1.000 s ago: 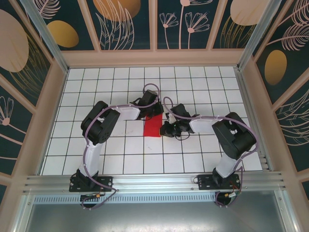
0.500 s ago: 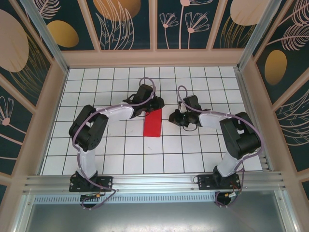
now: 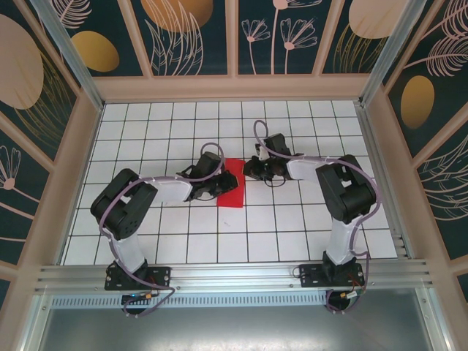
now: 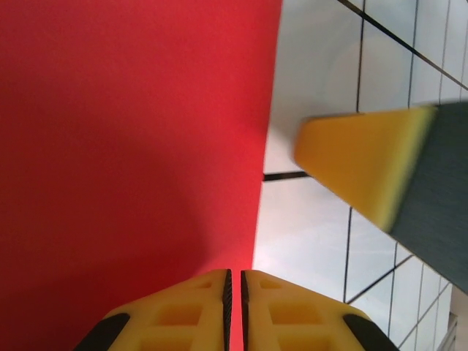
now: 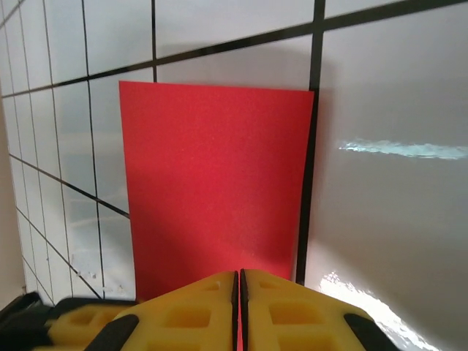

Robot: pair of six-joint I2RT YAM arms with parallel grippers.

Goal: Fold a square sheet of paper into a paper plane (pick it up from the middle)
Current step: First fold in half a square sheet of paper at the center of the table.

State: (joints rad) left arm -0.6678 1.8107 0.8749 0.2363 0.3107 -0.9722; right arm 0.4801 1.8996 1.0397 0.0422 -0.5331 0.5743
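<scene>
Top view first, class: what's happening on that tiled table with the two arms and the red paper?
Two robot arms are working on a red sheet of paper. It lies flat on the white tiled table and shows as a plain rectangle. The left gripper is low over the paper from its left side, fingers slightly open. The right gripper, also slightly open, points at the paper from its far right corner. No plane shape is visible yet.
</scene>
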